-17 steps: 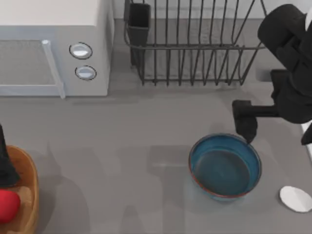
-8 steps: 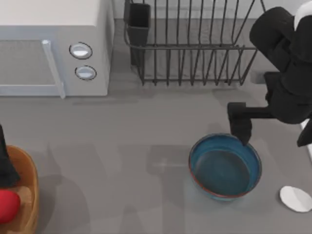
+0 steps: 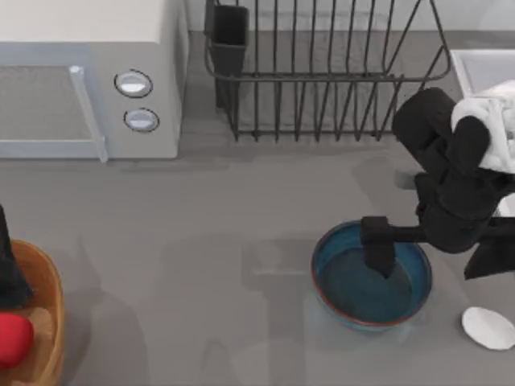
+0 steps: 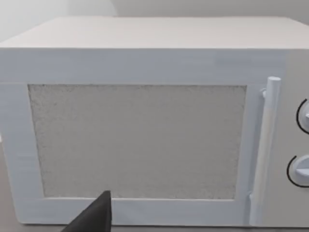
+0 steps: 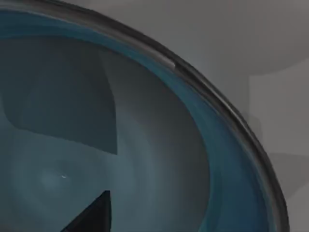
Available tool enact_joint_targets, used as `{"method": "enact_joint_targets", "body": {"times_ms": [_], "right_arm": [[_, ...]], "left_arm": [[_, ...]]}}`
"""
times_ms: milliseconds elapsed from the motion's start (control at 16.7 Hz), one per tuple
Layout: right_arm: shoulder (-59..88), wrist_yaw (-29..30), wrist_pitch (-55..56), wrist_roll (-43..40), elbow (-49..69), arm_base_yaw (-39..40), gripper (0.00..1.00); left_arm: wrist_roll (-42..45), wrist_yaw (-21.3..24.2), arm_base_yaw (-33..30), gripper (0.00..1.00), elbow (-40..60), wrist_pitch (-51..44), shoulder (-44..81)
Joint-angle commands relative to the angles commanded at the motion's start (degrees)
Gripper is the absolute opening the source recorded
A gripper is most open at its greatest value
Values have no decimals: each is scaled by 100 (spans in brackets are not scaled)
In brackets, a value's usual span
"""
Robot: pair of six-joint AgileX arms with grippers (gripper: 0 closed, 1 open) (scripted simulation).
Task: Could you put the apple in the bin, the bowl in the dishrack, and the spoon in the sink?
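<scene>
Reaching into the bowl (image 3: 372,275) at the desk's 4 o'clock, the right end effector (image 3: 379,249); finger spread unclear. Apple (image 3: 14,338) sits in the bin (image 3: 48,305); bowl and spoon (image 3: 488,328) remain.

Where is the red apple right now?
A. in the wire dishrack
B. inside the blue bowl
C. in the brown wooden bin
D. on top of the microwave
C: the apple sits inside the bin at the table's left edge, far from the bowl.
</scene>
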Motion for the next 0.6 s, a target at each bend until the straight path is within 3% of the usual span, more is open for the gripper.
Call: {"method": "enact_joint_targets", "body": {"times_ms": [360, 600], "right_arm": [[76, 0, 178, 7, -145, 7, 100], [76, 0, 178, 7, -145, 7, 70]], "left_arm": [[0, 0, 0, 100, 0, 0, 0], [0, 0, 0, 100, 0, 0, 0]]}}
